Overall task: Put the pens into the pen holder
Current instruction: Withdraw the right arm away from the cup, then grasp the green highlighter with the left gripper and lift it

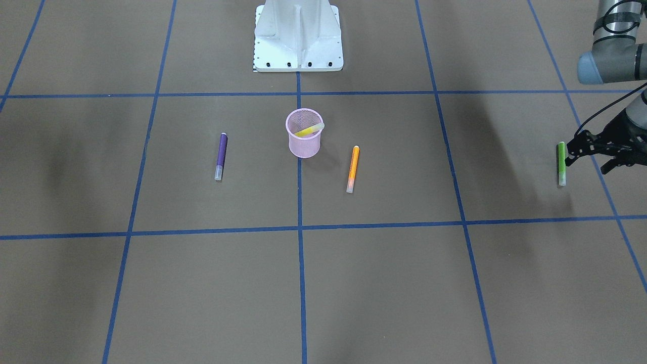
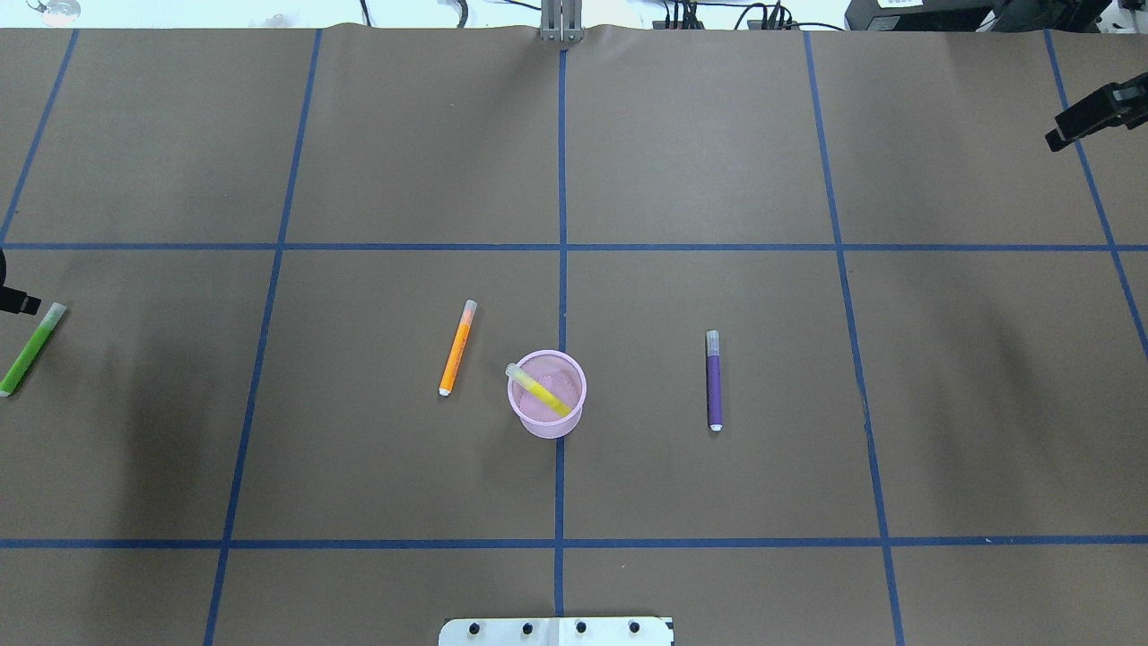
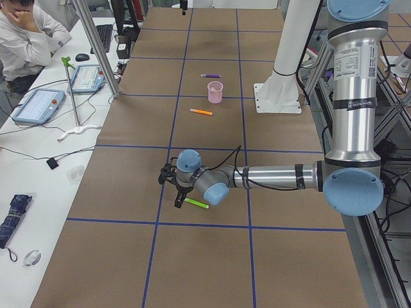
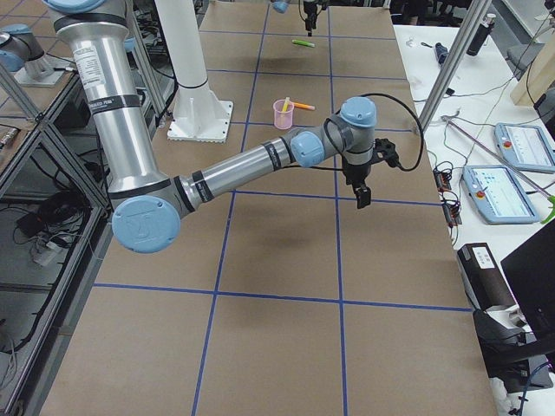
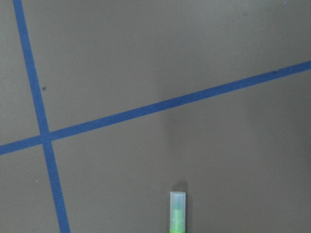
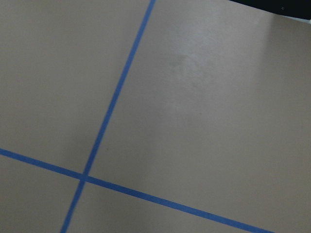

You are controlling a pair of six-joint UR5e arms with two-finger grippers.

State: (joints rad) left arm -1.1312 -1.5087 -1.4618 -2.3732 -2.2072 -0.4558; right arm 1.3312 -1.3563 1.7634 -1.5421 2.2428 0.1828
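The green pen [image 1: 561, 162] lay flat on the table [image 2: 404, 135] far out on the robot's left, well apart from everything else, its whitish cap end pointing away from the robot. The left gripper [image 3: 172, 190] hung low right beside it, one finger next to the barrel. Its jaws looked spread apart and held nothing, and the pen did not appear to sit between them.

I judged this pen light, stiff and smooth. Being round, it would probably roll if one finger nudged it first. The sound hold seemed to be across the coloured barrel near its middle, not on the slick cap, with both fingers meeting it together.

The pink pen holder [image 2: 545, 425] stood upright near the table's middle, on a blue tape line. The yellow pen [image 2: 541, 391] was in it, leaning with its cap end over the rim. The cup looked light and shorter than a pen, so a careless drop might tip it.

The orange pen [image 2: 456, 348] lay near the cup on the robot's left and the purple pen [image 2: 714, 381] a little farther off on its right, both flat and touching nothing.

The right gripper [image 4: 362, 195] hovered over bare table at the far right, away from every pen. I could not tell how its jaws stood.
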